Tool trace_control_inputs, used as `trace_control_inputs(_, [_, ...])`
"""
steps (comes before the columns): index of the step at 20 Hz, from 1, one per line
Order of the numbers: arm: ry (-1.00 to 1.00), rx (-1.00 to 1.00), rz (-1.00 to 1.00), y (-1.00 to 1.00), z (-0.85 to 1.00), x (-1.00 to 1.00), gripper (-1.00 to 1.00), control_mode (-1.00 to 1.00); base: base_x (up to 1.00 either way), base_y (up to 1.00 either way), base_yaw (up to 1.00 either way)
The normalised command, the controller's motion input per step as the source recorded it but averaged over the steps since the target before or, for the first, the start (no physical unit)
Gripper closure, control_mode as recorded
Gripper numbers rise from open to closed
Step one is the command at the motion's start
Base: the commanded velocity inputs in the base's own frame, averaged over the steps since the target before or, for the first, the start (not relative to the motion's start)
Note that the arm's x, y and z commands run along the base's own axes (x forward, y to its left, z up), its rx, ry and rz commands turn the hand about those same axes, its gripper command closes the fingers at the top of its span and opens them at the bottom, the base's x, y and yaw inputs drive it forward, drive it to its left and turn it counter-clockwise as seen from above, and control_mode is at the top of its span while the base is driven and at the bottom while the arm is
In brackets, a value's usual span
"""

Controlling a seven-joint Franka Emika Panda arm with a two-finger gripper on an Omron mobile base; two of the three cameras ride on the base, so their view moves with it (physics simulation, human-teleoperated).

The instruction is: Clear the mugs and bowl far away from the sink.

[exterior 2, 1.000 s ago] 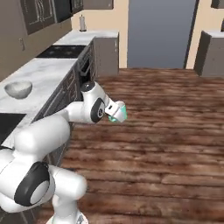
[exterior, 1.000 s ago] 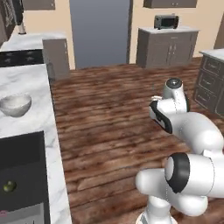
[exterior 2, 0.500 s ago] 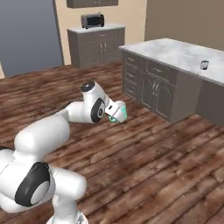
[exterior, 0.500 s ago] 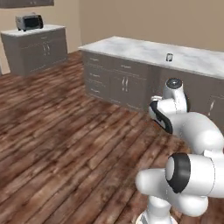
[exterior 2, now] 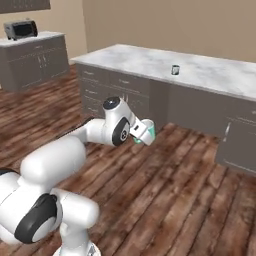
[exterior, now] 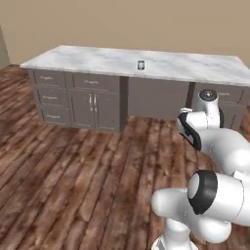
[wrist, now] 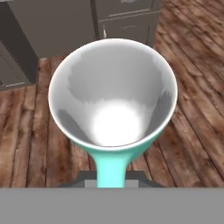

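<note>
The base has turned to face a long marble-topped island [exterior: 146,63]; the gripper [exterior 2: 142,133] holds the bright turquoise mug [wrist: 113,98] (pale inside), ready for placing far from the sink.

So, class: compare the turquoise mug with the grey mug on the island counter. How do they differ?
The turquoise mug is held in the gripper above the wood floor; the grey mug stands alone on the island counter. The turquoise mug is bright with a pale inside; the grey mug looks dull and silvery. Both are small mugs.
</note>
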Motion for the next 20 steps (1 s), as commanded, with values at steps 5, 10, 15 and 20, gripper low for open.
trace_control_inputs(5, [0.00,0.00,0.00,0.00,0.00,0.00,1.00,1.00,1.00,1.00,-0.38])
trace_control_inputs(10, [0.00,0.00,0.00,0.00,0.00,0.00,1.00,1.00,1.00,1.00,-0.20])
trace_control_inputs(15, [0.00,0.00,0.00,0.00,0.00,0.00,1.00,1.00,1.00,1.00,0.08])
trace_control_inputs(20, [0.00,0.00,0.00,0.00,0.00,0.00,1.00,1.00,1.00,0.99,0.04])
